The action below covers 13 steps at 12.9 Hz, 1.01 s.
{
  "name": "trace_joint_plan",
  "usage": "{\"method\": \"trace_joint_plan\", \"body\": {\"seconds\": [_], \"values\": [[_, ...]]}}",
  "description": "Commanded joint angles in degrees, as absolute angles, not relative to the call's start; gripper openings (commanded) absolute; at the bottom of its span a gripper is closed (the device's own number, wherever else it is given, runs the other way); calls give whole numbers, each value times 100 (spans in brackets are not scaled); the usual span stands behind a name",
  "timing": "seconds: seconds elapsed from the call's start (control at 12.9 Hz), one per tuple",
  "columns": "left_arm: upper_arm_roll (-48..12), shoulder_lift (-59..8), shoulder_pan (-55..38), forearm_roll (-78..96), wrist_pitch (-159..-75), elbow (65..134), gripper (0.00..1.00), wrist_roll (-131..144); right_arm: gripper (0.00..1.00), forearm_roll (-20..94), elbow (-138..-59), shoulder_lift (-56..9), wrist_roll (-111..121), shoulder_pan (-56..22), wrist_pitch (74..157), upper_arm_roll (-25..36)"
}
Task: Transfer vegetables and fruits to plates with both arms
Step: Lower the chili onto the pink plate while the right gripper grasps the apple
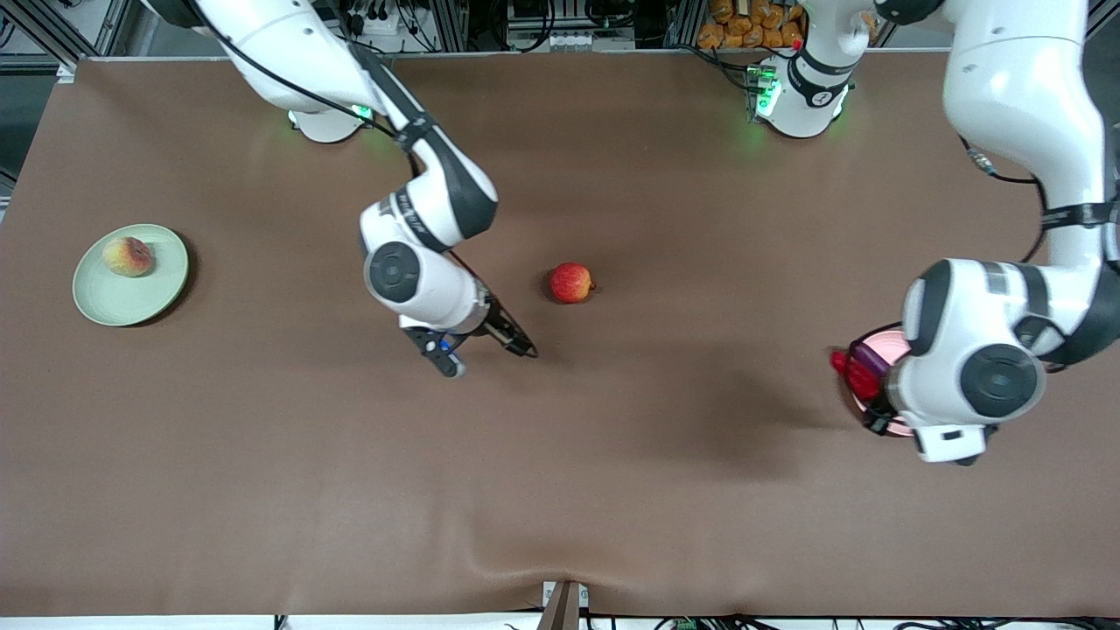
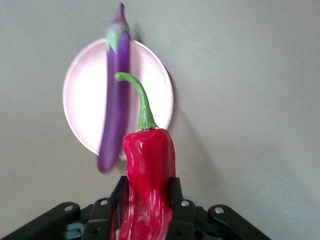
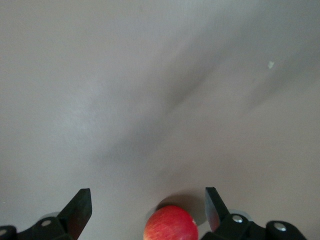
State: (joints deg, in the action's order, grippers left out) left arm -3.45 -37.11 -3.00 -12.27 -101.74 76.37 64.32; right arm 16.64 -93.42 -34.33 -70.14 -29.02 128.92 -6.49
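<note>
Left gripper (image 2: 148, 200) is clamped on the red chili (image 2: 147, 185), held in the air over the pink plate (image 2: 87, 100), where the eggplant (image 2: 116, 100) already lies. Right gripper (image 3: 147, 210) hangs with fingers apart over the brown table (image 1: 612, 490) by the red fruit (image 1: 570, 282) mid-table. Peach (image 1: 128, 256) sits on the green plate (image 1: 131, 302) at the right arm's end.

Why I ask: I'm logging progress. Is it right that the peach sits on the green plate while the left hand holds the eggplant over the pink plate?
Not quite: the left hand holds the chili pepper, as the left wrist view shows; the eggplant already lies on the pink plate. The peach on the green plate is correct.
</note>
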Motion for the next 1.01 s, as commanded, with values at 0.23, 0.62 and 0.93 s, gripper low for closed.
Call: {"method": "trace_joint_plan", "body": {"seconds": [0.23,0.62,0.93], "values": [[-404,-3586,308,-1257,-11177,8550,0,5704,100,1547,-9334,-3603,-7752,-3602,13104,-677],[-396,-3673,457,-1521,-12163,9219,0,5704,100,1223,-9632,-3665,-8041,-4024,13323,-668],[-396,-3762,553,-1582,-12357,9246,0,5713,100,1134,-9721,-3858,-8331,-4253,13771,-668]]}}
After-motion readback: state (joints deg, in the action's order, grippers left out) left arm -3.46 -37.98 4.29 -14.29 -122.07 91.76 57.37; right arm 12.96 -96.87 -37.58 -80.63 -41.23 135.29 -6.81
